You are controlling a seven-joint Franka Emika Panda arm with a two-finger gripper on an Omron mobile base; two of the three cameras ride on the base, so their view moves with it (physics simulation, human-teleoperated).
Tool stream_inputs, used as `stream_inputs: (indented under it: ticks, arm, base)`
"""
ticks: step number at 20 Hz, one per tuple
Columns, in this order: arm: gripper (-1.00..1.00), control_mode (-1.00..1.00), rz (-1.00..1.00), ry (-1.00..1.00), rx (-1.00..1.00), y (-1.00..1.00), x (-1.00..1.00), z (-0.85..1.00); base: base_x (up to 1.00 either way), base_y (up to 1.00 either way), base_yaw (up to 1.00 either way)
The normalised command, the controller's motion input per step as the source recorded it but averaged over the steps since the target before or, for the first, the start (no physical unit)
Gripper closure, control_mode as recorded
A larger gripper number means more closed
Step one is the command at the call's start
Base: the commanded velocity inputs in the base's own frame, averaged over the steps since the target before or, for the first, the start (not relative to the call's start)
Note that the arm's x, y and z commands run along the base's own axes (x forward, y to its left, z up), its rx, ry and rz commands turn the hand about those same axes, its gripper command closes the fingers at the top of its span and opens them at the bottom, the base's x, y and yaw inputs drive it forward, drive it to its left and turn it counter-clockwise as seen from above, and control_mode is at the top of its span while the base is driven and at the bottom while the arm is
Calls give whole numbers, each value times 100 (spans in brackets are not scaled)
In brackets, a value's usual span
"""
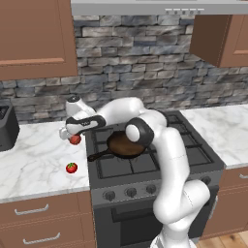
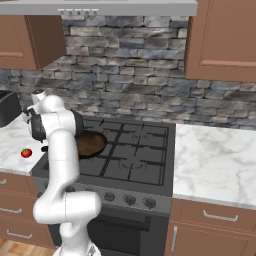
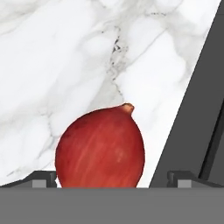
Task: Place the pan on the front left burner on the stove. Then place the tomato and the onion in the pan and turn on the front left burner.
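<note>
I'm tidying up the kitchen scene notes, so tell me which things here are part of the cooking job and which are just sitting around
Part of the job:
pan
onion
tomato
front left burner
stove
gripper, open over the onion

Just lying about:
black appliance on the left counter

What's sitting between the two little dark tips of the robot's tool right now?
The onion. In the hand view it sits on the white marble counter between the open tool's two tips, neither visibly touching it. The left base view shows the tool low over it, beside the stove.
</note>
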Motion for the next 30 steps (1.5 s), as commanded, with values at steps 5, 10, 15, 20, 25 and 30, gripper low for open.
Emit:
stream_inputs:
  ticks: [5, 10, 15, 20, 25, 30]
  arm:
    - [-100, -100, 10, 3, 0, 9, 17, -15]
    - [100, -100, 6, 6, 0, 16, 1, -20]
    - [100, -100, 0, 8, 0, 7, 0, -12]
    - [100, -100, 0, 2, 0, 0, -11, -1]
    - [100, -100, 0, -1, 0, -3, -20, 23]
    - [100, -100, 0, -5, -1, -26, -34, 27]
  base:
    - [0, 0, 0]
    - [0, 0, 0]
    - [0, 0, 0]
    - [0, 0, 0]
    - [0, 0, 0]
    - [0, 0, 0]
